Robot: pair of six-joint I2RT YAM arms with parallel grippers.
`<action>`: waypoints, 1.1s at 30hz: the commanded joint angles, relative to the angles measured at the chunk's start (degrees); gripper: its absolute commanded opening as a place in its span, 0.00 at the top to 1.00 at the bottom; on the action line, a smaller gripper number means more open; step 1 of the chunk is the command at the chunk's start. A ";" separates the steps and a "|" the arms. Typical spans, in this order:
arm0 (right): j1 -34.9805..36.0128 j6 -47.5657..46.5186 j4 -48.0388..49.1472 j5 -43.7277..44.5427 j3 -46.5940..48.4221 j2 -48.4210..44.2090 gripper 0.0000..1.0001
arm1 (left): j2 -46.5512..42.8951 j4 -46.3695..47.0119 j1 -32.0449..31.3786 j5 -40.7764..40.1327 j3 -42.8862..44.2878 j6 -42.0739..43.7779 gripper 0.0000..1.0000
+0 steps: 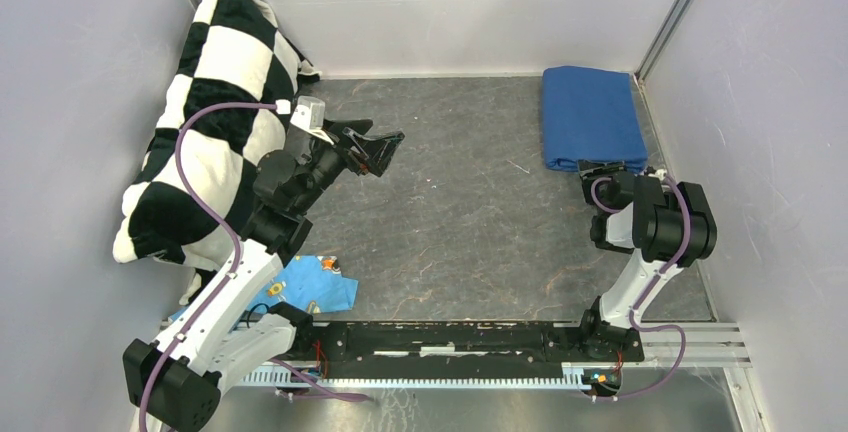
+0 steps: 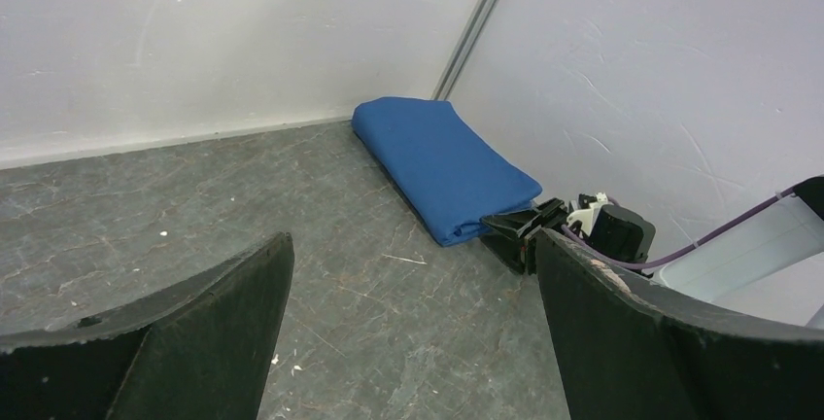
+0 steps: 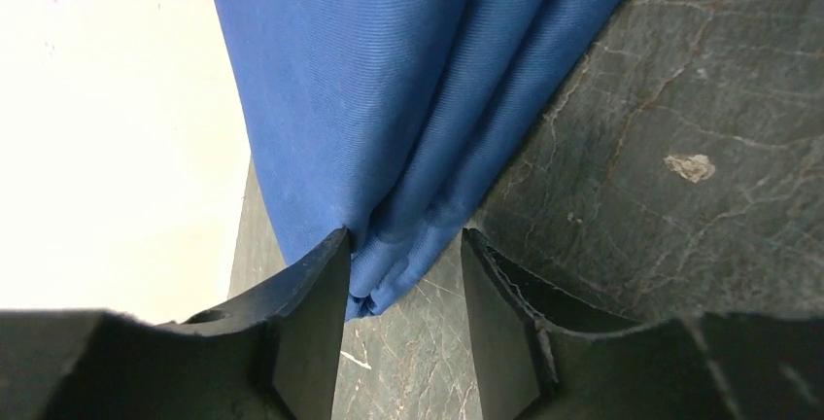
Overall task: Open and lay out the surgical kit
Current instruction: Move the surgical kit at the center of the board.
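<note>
Surgical kit (image 1: 592, 117), one bundle; right end effector (image 3: 403, 242) half-open astride it, left end effector (image 2: 413, 245) wide, empty

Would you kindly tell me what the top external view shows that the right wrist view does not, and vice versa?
Only the top external view: the checkered pillow, the light blue cloth scrap and the open left gripper. Only the right wrist view: close up, the layered corner of the dark blue cloth wrap between the fingers of the right gripper; whether they pinch it is unclear. Both: that wrap, folded shut on the grey table, with the right gripper at its near edge.
</note>
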 commanded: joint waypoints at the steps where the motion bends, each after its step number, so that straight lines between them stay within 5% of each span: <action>1: -0.35 -1.38 3.01 -0.68 0.52 0.99 0.53 | -0.46 3.37 -0.10 0.90 0.38 -1.97 0.00; 15: -0.35 -3.29 5.49 -4.09 3.50 3.79 0.65 | -0.21 3.73 -0.14 1.61 0.38 -2.21 0.00; 23: -0.38 -3.20 5.59 -4.77 4.43 4.48 0.57 | -0.09 3.82 -0.14 1.70 0.21 -2.40 0.00; 27: -0.35 -2.24 7.55 -5.96 4.94 5.87 0.66 | 0.18 3.91 -0.10 1.88 0.31 -2.56 0.00; 33: -0.37 -2.35 7.63 -8.06 6.15 6.86 0.92 | 0.16 3.91 -0.15 1.80 0.21 -2.45 0.00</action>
